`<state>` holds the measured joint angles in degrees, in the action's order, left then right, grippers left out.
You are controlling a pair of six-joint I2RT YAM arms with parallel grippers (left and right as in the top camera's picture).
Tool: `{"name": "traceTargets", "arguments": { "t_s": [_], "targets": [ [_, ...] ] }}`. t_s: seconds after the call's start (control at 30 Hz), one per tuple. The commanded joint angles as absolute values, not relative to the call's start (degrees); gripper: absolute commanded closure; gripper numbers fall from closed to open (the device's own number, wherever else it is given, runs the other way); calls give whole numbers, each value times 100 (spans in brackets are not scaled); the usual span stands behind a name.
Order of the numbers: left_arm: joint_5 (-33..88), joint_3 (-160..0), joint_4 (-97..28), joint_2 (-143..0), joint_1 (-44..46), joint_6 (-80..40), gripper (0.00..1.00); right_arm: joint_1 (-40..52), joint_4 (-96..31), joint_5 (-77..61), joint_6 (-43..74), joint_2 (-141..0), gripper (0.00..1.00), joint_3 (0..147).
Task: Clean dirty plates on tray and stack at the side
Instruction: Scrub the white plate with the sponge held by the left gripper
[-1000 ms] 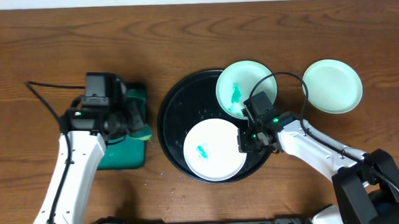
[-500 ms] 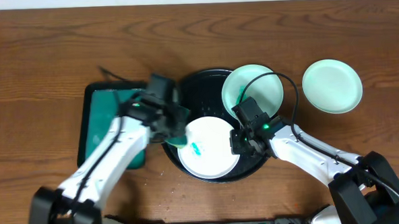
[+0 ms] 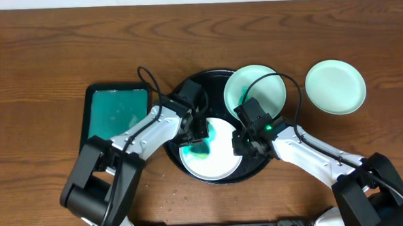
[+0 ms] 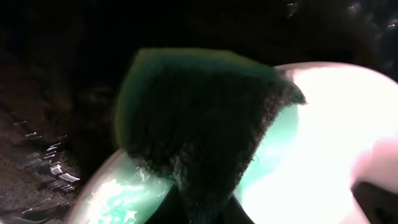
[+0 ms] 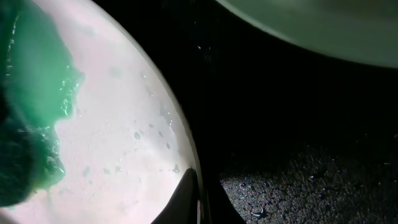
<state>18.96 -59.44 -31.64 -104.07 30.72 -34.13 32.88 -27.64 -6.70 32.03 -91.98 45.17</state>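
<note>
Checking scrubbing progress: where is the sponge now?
Overhead, the sponge is in the left gripper, on the white plate's left side inside the tray.

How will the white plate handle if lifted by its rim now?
Probably slippery: the white plate is wet, with green film and droplets right up to the rim that the right gripper pinches. Likely stiff: it shows no bend under the sponge that the left gripper holds on it. Gripped at one edge only, it may tilt.

Black on the tray [image 3: 213, 78]. On the white plate [image 3: 225, 158], a teal-green smear. Green streak on one mint plate [image 3: 261, 83]; the second mint plate [image 3: 334, 87] plain. Dark green sponge [image 4: 199, 118]. Teal rectangular tray [image 3: 116, 110], brown wood-grain table [image 3: 48, 45].
</note>
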Motion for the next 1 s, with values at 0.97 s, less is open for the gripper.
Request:
{"name": "traceTargets", "arguments": {
  "t_s": [0.97],
  "targets": [
    [292, -6027, -4523, -11240, 2416, -3719, 93, 3336, -2834, -947, 3234, -9214, 98, 4560]
  ]
}}
